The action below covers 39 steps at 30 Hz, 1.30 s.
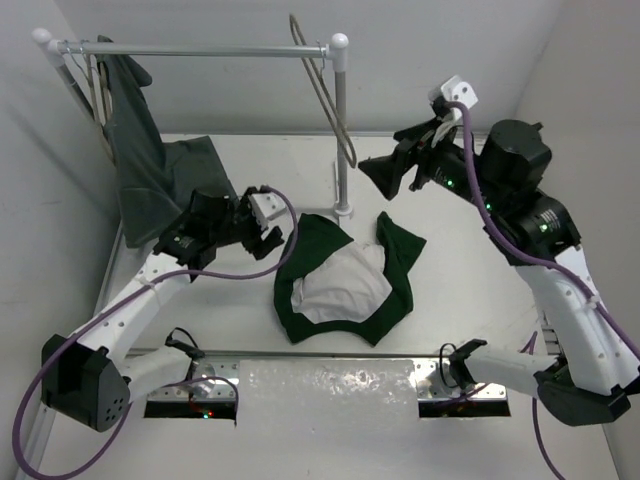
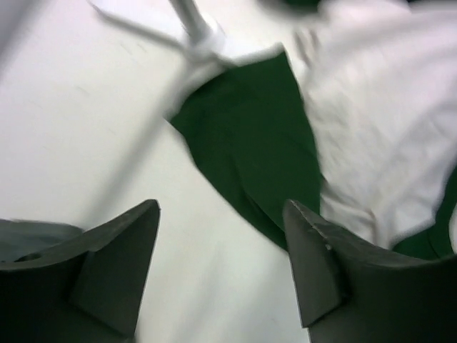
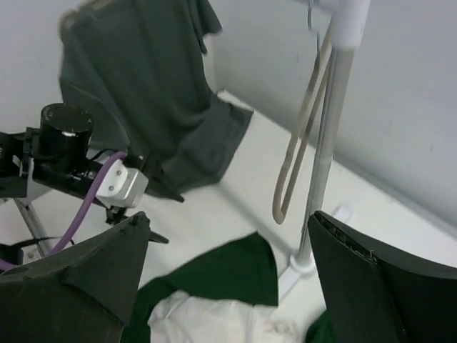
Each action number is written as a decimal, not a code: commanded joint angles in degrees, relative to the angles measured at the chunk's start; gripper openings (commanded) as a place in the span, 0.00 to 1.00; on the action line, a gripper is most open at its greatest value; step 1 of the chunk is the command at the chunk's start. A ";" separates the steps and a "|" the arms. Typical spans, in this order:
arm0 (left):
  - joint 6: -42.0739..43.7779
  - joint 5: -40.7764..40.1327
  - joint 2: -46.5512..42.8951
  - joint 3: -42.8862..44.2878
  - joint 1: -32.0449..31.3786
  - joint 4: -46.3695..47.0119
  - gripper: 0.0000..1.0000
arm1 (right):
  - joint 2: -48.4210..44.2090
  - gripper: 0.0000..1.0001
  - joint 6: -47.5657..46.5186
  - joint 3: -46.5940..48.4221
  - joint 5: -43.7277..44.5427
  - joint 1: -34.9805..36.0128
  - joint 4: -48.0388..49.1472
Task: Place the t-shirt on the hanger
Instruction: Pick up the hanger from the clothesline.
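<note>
The t-shirt point(image 1: 345, 285) lies crumpled on the table, dark green with its white panel up. It also shows in the left wrist view point(image 2: 250, 143) and the right wrist view point(image 3: 228, 275). The hanger point(image 1: 330, 100) dangles by its hook from the right end of the rail, a slim loop beside the pole point(image 3: 298, 143). My left gripper point(image 1: 282, 232) hovers just left of the shirt's edge, open and empty point(image 2: 221, 206). My right gripper point(image 1: 378, 172) is raised above the shirt's far right side, open and empty point(image 3: 228, 216), looking down at hanger and shirt.
A white rack stands at the back: its rail point(image 1: 200, 48) runs left to right and its right pole point(image 1: 341, 140) ends in a foot point(image 1: 344, 211) touching the shirt's far edge. A dull grey-green garment point(image 1: 150, 170) hangs at the rack's left end and spills onto the table.
</note>
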 commanded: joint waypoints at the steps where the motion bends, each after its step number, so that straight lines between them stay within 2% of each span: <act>1: -5.08 -2.63 -0.58 5.64 -0.03 11.95 0.70 | 3.91 0.89 -3.00 3.11 -2.86 0.26 -1.52; 2: -5.52 -3.41 0.03 7.56 -0.03 13.82 0.75 | 4.70 0.89 -1.95 3.90 -2.78 0.34 -0.47; 5: -8.15 -4.91 6.94 13.44 -0.12 20.24 0.76 | 8.56 0.88 4.20 3.48 -4.96 0.52 7.68; 6: -8.94 -6.31 8.63 16.34 -0.21 23.30 0.76 | 10.84 0.87 7.09 2.95 -3.15 1.56 13.72; 8: -10.97 -7.11 13.29 18.64 -0.47 25.87 0.76 | 13.66 0.86 9.22 3.73 0.64 2.45 17.28; 13: -12.47 -4.05 18.05 23.40 -0.91 31.85 0.77 | 25.42 0.79 9.94 14.70 4.42 3.42 14.14; 16: -11.76 -3.51 18.66 23.14 -1.61 33.26 0.77 | 27.73 0.66 8.70 18.06 6.71 3.33 11.32; 18: -11.68 -3.07 19.02 23.14 -1.88 33.61 0.77 | 27.47 0.54 8.96 17.19 7.23 3.33 12.54; 20: -11.68 -2.63 19.11 22.87 -1.97 33.96 0.77 | 26.60 0.49 9.49 15.35 7.59 3.33 13.86; 21: -11.76 -2.54 19.11 22.70 -1.97 34.66 0.77 | 26.51 0.42 9.84 14.99 8.55 3.33 14.65; 24: -11.77 -2.19 19.19 22.26 -1.97 36.33 0.78 | 26.77 0.33 10.37 13.67 9.52 3.33 15.10; 27: -12.03 -1.75 19.72 22.52 -1.97 37.39 0.78 | 27.12 0.28 10.72 12.44 10.75 3.33 14.84; 34: -12.12 -3.25 19.02 21.12 -1.97 36.16 0.78 | 27.65 0.31 8.26 12.43 16.72 3.33 12.46; 39: -11.50 -5.71 18.32 19.62 -1.88 35.02 0.78 | 29.14 0.27 6.15 13.66 16.64 3.68 11.49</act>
